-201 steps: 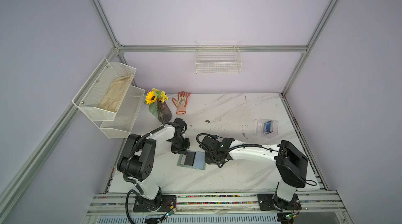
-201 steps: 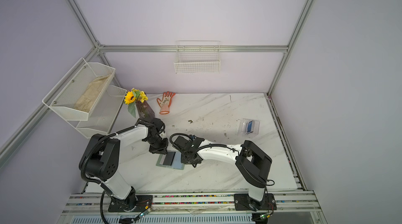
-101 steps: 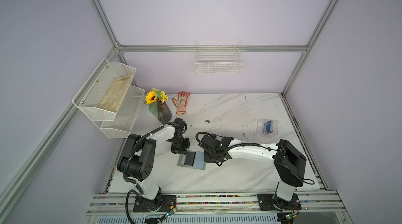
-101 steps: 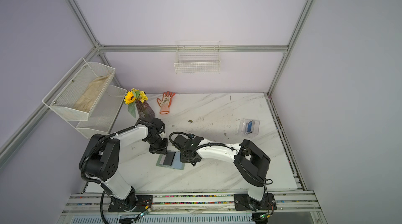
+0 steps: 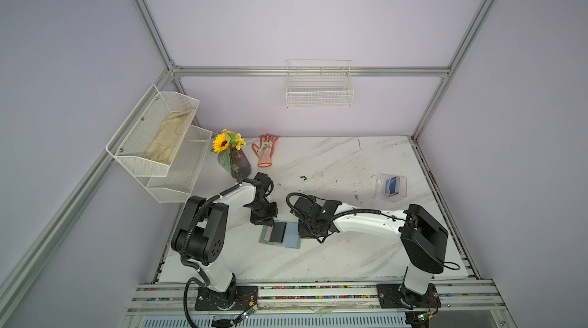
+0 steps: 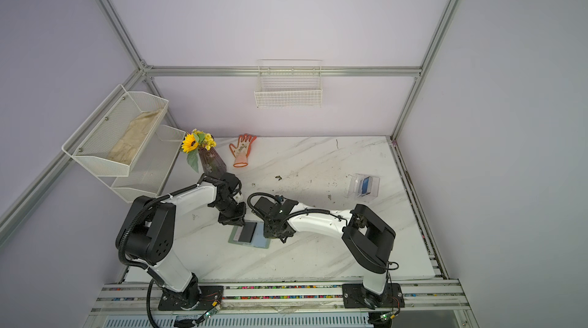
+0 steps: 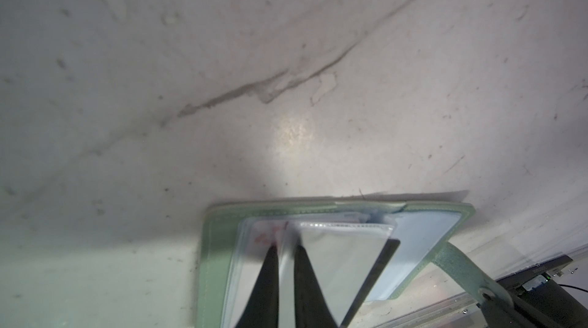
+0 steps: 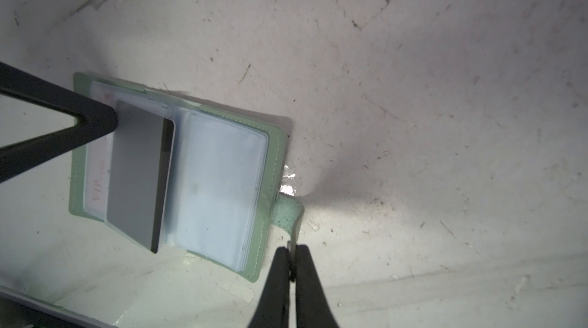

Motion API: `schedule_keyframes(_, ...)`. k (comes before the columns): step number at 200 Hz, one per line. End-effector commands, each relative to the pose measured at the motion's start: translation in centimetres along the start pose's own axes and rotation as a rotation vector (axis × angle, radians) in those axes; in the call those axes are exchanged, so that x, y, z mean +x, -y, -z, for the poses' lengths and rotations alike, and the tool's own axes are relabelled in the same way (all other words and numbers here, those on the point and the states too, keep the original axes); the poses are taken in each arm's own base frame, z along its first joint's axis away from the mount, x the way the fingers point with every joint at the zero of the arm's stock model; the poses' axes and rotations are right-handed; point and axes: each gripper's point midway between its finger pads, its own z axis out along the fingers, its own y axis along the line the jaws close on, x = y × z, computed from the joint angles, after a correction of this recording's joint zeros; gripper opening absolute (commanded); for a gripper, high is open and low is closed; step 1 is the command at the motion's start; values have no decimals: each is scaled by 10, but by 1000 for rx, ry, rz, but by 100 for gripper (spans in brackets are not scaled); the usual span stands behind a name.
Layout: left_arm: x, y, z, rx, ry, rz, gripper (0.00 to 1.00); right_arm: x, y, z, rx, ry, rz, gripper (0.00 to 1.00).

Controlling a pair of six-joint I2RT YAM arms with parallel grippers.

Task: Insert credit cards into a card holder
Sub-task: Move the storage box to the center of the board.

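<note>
The sage-green card holder lies open on the marble table in both top views. My left gripper is shut on the edge of a clear sleeve, holding it lifted off the page. The black card sits in that sleeve, with a dark strip showing along one side. A pale pink card lies in the page beneath. My right gripper is shut on the holder's snap tab. A blue card stands in a clear box.
The clear plastic box stands at the table's right side. At the back left stand a vase of sunflowers and an orange glove. Wire shelves hang on the left wall, and a wire basket hangs on the back wall.
My right gripper has closed on the snap tab and shifted slightly toward the holder. The left gripper has kept its hold and place.
</note>
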Motion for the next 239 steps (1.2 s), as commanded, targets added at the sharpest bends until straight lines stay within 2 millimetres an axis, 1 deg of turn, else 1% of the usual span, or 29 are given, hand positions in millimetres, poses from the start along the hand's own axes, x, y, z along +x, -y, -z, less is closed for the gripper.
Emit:
schedule_keyframes(1,-2,5,-6,18,-15,-25,13,-6,2,7,-14,13,9,6)
schedule_keyframes(15,-6,12,-1,45,-7,-31,13,-10,4,8,-21,14,28,5)
schedule_keyframes(34,-16,29,10,98,22,-56,12,-19,11,9,-19,15,42,4)
schedule_keyframes(64,-40,60,33,160,78,-109,13,-38,30,11,-21,35,29,1)
schedule_keyframes(89,-55,81,43,179,94,-147,13,-55,51,13,-11,51,18,1)
schedule_keyframes(107,-64,89,49,181,108,-158,14,-63,65,14,-2,53,15,1)
schedule_keyframes(121,-67,92,54,184,118,-163,15,-67,76,15,9,53,3,1)
schedule_keyframes(133,-64,89,55,177,115,-158,17,-70,83,17,13,56,-5,1)
schedule_keyframes(149,-53,79,48,153,88,-135,18,-72,88,20,12,63,-18,1)
schedule_keyframes(172,-26,60,31,127,30,-82,18,-70,97,24,18,63,-45,1)
schedule_keyframes(190,-8,50,21,125,4,-47,18,-67,103,27,14,64,-69,1)
schedule_keyframes(210,2,50,14,133,-14,-36,19,-64,104,25,7,56,-80,2)
schedule_keyframes(239,5,65,8,137,-33,-70,19,-60,106,24,0,58,-86,2)
